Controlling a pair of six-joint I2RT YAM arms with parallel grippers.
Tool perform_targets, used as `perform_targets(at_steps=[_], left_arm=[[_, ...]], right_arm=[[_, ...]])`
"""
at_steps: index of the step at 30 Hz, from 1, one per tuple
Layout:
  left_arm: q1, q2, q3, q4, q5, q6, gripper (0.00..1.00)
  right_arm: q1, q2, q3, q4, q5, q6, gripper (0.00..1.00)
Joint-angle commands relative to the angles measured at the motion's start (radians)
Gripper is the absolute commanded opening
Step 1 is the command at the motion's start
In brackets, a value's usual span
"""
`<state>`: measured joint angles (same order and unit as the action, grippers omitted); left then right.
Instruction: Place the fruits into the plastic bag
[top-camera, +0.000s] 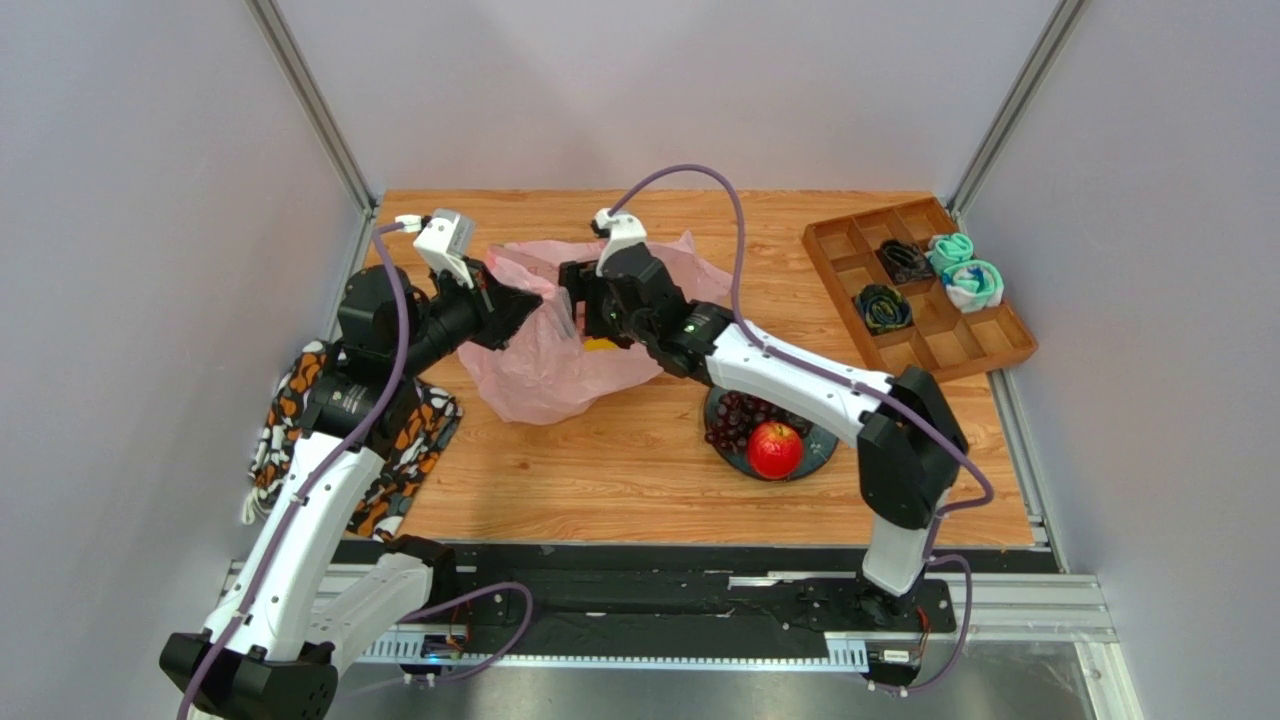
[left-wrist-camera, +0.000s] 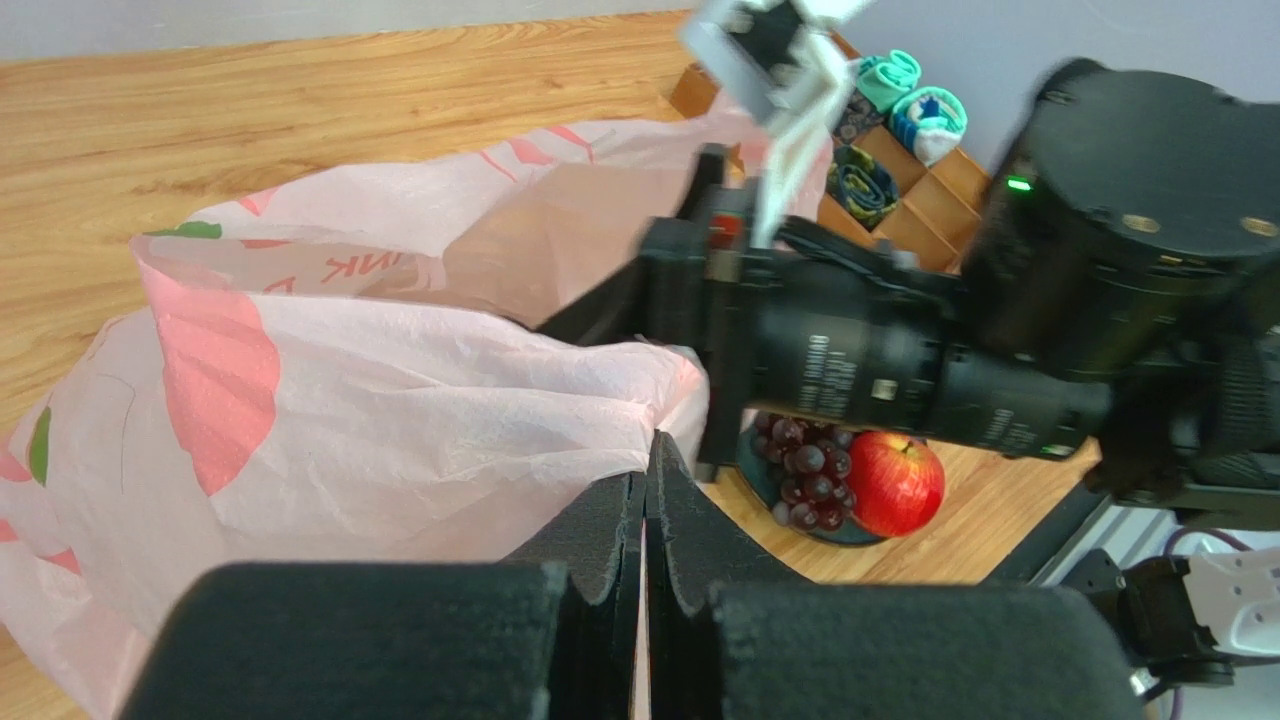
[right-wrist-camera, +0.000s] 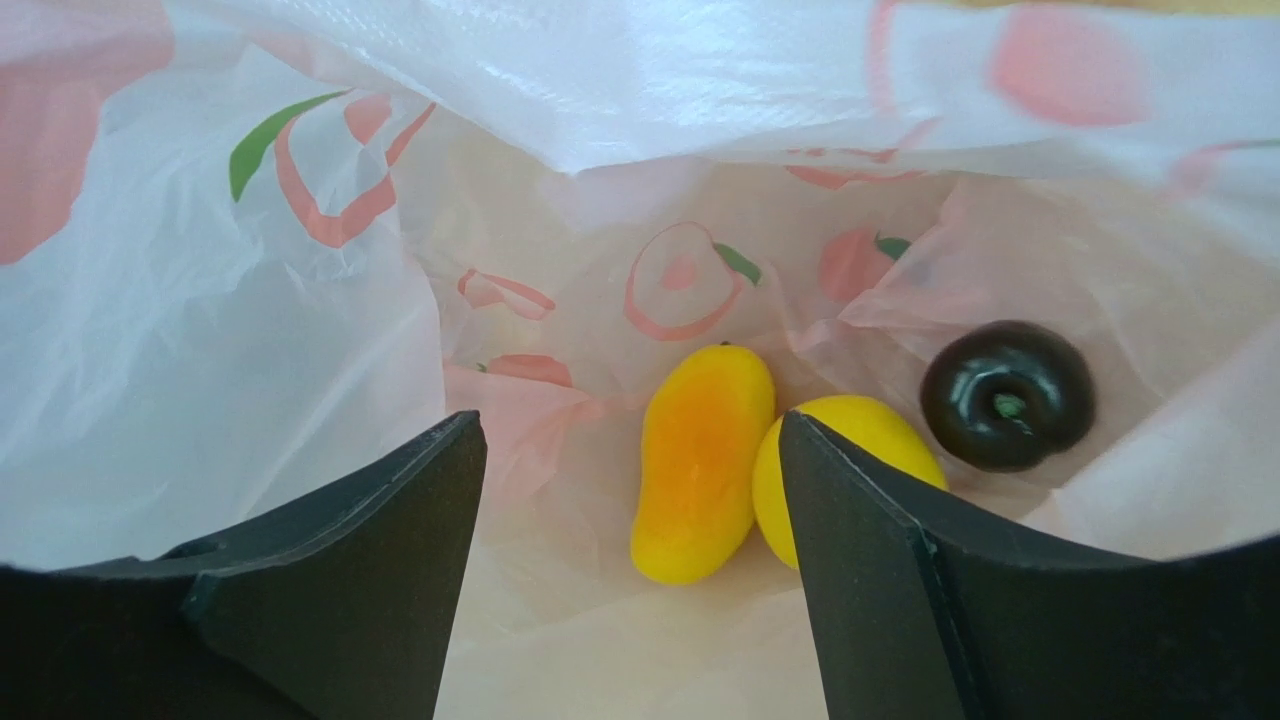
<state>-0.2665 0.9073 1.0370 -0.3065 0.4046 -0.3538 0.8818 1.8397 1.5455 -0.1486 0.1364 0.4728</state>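
The pink plastic bag (top-camera: 549, 368) lies at the table's middle left, its mouth held up. My left gripper (top-camera: 523, 312) is shut on the bag's rim (left-wrist-camera: 661, 393); in the left wrist view the jaws (left-wrist-camera: 649, 458) meet with thin film between them. My right gripper (top-camera: 577, 309) is open and empty inside the bag's mouth (right-wrist-camera: 631, 428). Below it in the bag lie the yellow mango (right-wrist-camera: 699, 465), the yellow citrus (right-wrist-camera: 842, 443), partly behind my right finger, and the dark plum (right-wrist-camera: 1007, 393). The red apple (top-camera: 775, 447) and purple grapes (top-camera: 736, 417) sit on a dark plate (top-camera: 822, 447).
A wooden compartment tray (top-camera: 962, 348) with teal and black coiled bundles stands at the back right. An orange-black patterned cloth (top-camera: 406, 450) lies under the left arm at the table's left edge. The right arm (left-wrist-camera: 932, 375) crosses in front of the left wrist camera.
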Motion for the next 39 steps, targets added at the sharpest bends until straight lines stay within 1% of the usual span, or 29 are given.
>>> perform_targets(at_steps=[1,6,12,13,15,16,17,18,19,22,23,25,29,35,39], left_arm=[[0.004,-0.004,0.049,-0.002,-0.024,0.001,0.0],[0.004,-0.002,0.049,-0.005,-0.029,-0.001,0.0],[0.004,0.001,0.047,-0.005,-0.03,-0.001,0.0],[0.004,0.002,0.049,-0.005,-0.029,0.001,0.0],[0.004,0.001,0.049,-0.006,-0.032,-0.001,0.0],[0.004,-0.001,0.049,-0.008,-0.032,-0.001,0.0],[0.004,-0.001,0.049,-0.005,-0.033,0.001,0.0],[0.004,-0.002,0.051,-0.005,-0.032,0.001,0.0],[0.004,-0.001,0.049,-0.008,-0.032,0.001,0.0],[0.004,-0.004,0.051,-0.008,-0.03,-0.001,0.0],[0.004,-0.005,0.051,-0.008,-0.029,-0.001,0.0],[0.004,-0.005,0.052,-0.008,-0.027,-0.002,0.0],[0.004,-0.005,0.051,-0.006,-0.027,-0.002,0.0],[0.004,-0.007,0.051,-0.006,-0.026,-0.004,0.0],[0.004,-0.004,0.051,-0.006,-0.026,-0.002,0.0]], right_arm=[[-0.004,-0.161,-0.146,0.138,0.055,-0.023,0.75],[-0.004,-0.301,-0.246,0.141,0.019,-0.028,0.75],[-0.004,-0.433,-0.35,0.086,0.006,-0.031,0.75],[-0.004,-0.472,-0.364,0.058,0.018,-0.034,0.75],[-0.003,-0.502,-0.367,0.008,0.049,-0.042,0.75],[-0.004,-0.514,-0.367,-0.026,0.107,-0.042,0.74],[-0.004,-0.534,-0.366,-0.104,0.145,-0.037,0.72],[-0.006,-0.542,-0.367,-0.142,0.179,-0.031,0.71],[-0.006,-0.551,-0.37,-0.214,0.242,-0.025,0.71],[-0.017,-0.585,-0.412,-0.314,0.314,0.013,0.69],[-0.024,-0.603,-0.438,-0.334,0.316,0.029,0.68],[-0.056,-0.622,-0.472,-0.367,0.29,0.065,0.66],[-0.099,-0.651,-0.55,-0.373,0.232,0.095,0.6],[-0.112,-0.652,-0.614,-0.391,0.163,0.107,0.55],[-0.159,-0.649,-0.653,-0.387,0.115,0.124,0.52]])
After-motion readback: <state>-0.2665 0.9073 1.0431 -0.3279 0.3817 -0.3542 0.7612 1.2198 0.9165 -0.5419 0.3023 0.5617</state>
